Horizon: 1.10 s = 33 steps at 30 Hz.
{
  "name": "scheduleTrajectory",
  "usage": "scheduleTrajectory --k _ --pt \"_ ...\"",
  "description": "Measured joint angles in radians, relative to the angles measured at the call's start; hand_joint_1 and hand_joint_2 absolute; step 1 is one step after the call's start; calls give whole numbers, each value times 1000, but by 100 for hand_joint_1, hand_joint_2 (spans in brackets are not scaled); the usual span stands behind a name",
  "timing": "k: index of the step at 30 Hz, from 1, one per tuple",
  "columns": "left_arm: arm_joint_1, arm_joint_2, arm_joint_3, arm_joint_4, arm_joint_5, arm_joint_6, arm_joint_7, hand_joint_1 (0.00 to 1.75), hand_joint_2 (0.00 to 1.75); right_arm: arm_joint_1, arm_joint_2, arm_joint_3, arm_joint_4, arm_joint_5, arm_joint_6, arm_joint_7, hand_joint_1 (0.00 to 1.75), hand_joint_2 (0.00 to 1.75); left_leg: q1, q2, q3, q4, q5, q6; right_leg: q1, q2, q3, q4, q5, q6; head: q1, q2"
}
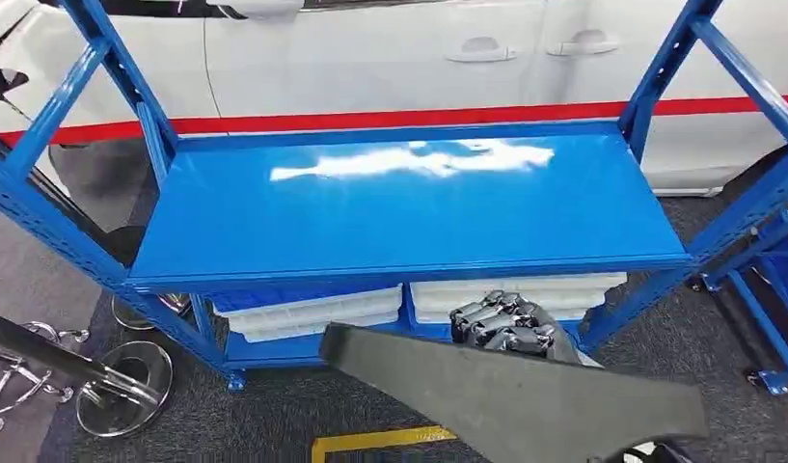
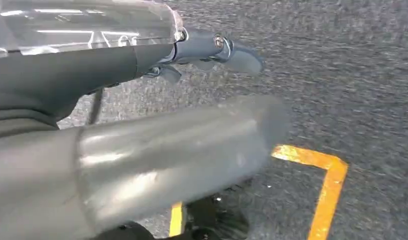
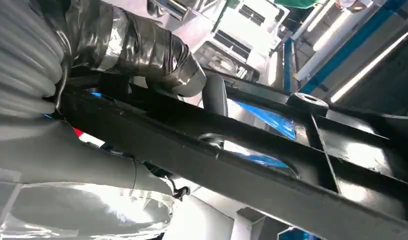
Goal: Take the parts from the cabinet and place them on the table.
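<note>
1. Head view: a blue steel rack (image 1: pixel 409 207) stands ahead, its upper shelf bare and glossy. White plastic trays (image 1: pixel 308 311) lie stacked on the lower shelf, in two stacks side by side. Behind the rack runs a white car body with a red stripe (image 1: pixel 370 121).
2. Head view: a flat dark grey part (image 1: pixel 510 391) lies across the lower frame, tapering to the left, in front of the rack and over the grey carpet (image 1: pixel 264 410). The right hand (image 1: pixel 502 323) grips it at its upper edge, fingers curled over. A yellow floor marking (image 1: pixel 380 441) shows beneath.
3. Head view: chrome stool bases (image 1: pixel 124 386) stand on the floor at lower left.
4. Left wrist view: the left hand (image 2: pixel 211 50) hangs over the carpet, fingers extended and apart, holding nothing. A yellow corner line (image 2: pixel 326 185) is below.
5. Right wrist view: the right hand's thumb (image 3: pixel 157 55) presses on the black ribbed underside of the part (image 3: pixel 271 165), which crosses the frame diagonally.
</note>
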Motion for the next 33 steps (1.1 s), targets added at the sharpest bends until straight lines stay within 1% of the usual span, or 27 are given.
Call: scheduleTrajectory --k 1,2,3,5,6,7,8,10,11,12,13,15,16,17,18,20,21,22,23,24,26,27,28,30,31,32,33 --pt "0 0 0 0 0 -1 0 0 0 0 0 0 0 0 0 0 166 175 1 3 -18 12 5 -2 -2 -1 -11 59 -9 5 0 0" --pt "-1 0 0 0 -1 -2 0 0 0 -1 0 0 0 0 0 -1 166 175 2 5 -36 25 8 -5 -5 -2 -4 78 18 10 0 0" --pt "-1 0 0 0 -1 -2 0 0 0 1 0 0 0 0 1 -2 166 175 5 7 -48 31 11 -10 -7 -3 22 57 59 14 0 0" --pt "-1 -1 0 0 -1 -2 -1 0 0 -1 0 0 0 0 2 -3 166 175 12 9 -64 40 21 -22 -13 -6 123 -80 124 21 0 0" --pt "-2 0 0 0 -2 -2 -1 0 0 -2 1 0 0 -1 3 -3 166 175 12 9 -71 47 23 -27 -15 -8 178 -169 111 25 0 0" --pt "-2 1 0 0 -3 -2 -2 0 0 -2 2 0 0 -1 6 -4 166 175 11 8 -75 53 29 -32 -4 -4 212 -228 98 17 -1 0" --pt "-2 1 0 0 -3 -2 -3 0 0 -3 2 0 0 -2 6 -5 166 175 11 7 -80 53 39 -37 -4 -4 213 -237 93 9 0 0" --pt "-1 1 0 0 -5 -2 -3 0 0 -4 3 0 0 -3 10 -5 166 175 11 6 -91 53 52 -48 -1 -4 203 -237 96 5 -1 0" --pt "-1 2 0 0 -5 -2 -4 0 0 -5 3 0 0 -3 13 -5 166 175 12 4 -101 57 47 -51 -11 -7 193 -248 100 -5 0 0" --pt "-1 0 0 0 -6 -2 -3 0 0 -6 4 0 0 -3 13 -5 166 175 15 0 -118 84 2 -62 -10 -7 180 -241 108 -18 -2 0" --pt "1 0 0 0 -6 -2 -4 0 0 -6 5 0 0 -3 13 -5 166 175 18 -2 -140 144 -60 -70 -10 -9 167 -238 115 -27 -1 0" --pt "1 1 0 0 -7 -2 -3 0 0 -6 5 0 0 -3 13 -5 166 175 22 -2 -181 302 -159 -79 -6 -11 142 -229 128 -34 -1 0" --pt "0 1 0 0 -7 -2 -3 0 0 -5 5 0 0 -3 13 -5 166 175 22 -2 -194 369 -180 -79 -5 -13 128 -223 135 -35 -2 0" --pt "1 1 0 0 -8 -2 -3 0 0 -5 5 0 0 -3 13 -5 166 175 22 -2 -190 395 -170 -77 -3 -13 115 -220 142 -35 -2 0" --pt "1 1 0 0 -9 -2 -3 0 0 -5 5 0 0 -3 13 -5 166 175 22 -3 -164 375 -133 -72 0 -13 101 -215 150 -35 -2 0" --pt "0 1 0 0 -9 -2 -4 0 0 -5 5 0 0 -3 13 -5 166 175 15 -6 -62 236 -60 -51 7 -10 82 -213 168 -35 -2 0" --pt "-2 3 0 0 -10 -2 -4 0 0 -6 5 0 0 -5 14 -5 166 175 8 -11 2 145 -54 -33 6 -9 77 -215 177 -35 -2 0" --pt "-4 5 0 0 -12 -2 -5 0 0 -6 5 0 -1 -7 16 -5 166 175 1 -14 63 54 -79 -18 9 -8 75 -217 184 -29 -1 0" --pt "-6 5 0 0 -11 -2 -6 0 0 -5 6 0 -2 -7 18 -5 166 175 -1 -14 83 6 -91 -23 7 -10 71 -218 196 -24 -1 0" --pt "-6 6 0 0 -11 -2 -7 0 0 -6 6 0 -3 -8 21 -6 166 175 -5 -16 70 17 -83 -26 2 -10 67 -223 206 -19 -1 0" --pt "-3 6 0 0 -11 -1 -7 0 0 -5 7 0 -3 -9 21 -6 166 175 -7 -15 61 2 -57 -17 2 -9 66 -234 229 -5 -1 0" --pt "-5 6 0 0 -11 -1 -7 0 0 -4 7 0 -3 -10 21 -6 166 175 7 -2 57 -11 -37 -19 2 -7 55 -221 203 -3 -1 0" --pt "-5 5 0 0 -11 -1 -7 0 0 -5 7 -1 -4 -11 21 -6 166 175 5 -4 44 -10 -23 -8 6 -7 34 -182 140 0 -1 0" --pt "-4 4 0 0 -11 -1 -7 0 0 -3 7 -1 -5 -11 20 -6 166 175 4 -1 2 9 -11 -13 5 -7 -1 -36 15 2 -1 0" --pt "-4 3 0 0 -11 -1 -7 0 0 -3 7 -1 -5 -11 20 -6 166 175 3 0 -20 22 -3 -13 6 -7 -12 35 -13 2 -1 0" --pt "-4 3 0 0 -11 -1 -7 0 0 -3 7 -1 -5 -11 20 -6 166 175 3 1 -42 35 4 -14 6 -7 -15 82 0 1 -1 0" --pt "-4 3 0 0 -11 -2 -6 0 0 -1 7 -1 -5 -11 21 -6 166 175 2 2 -62 41 13 -15 7 -7 -4 97 41 0 -1 0"
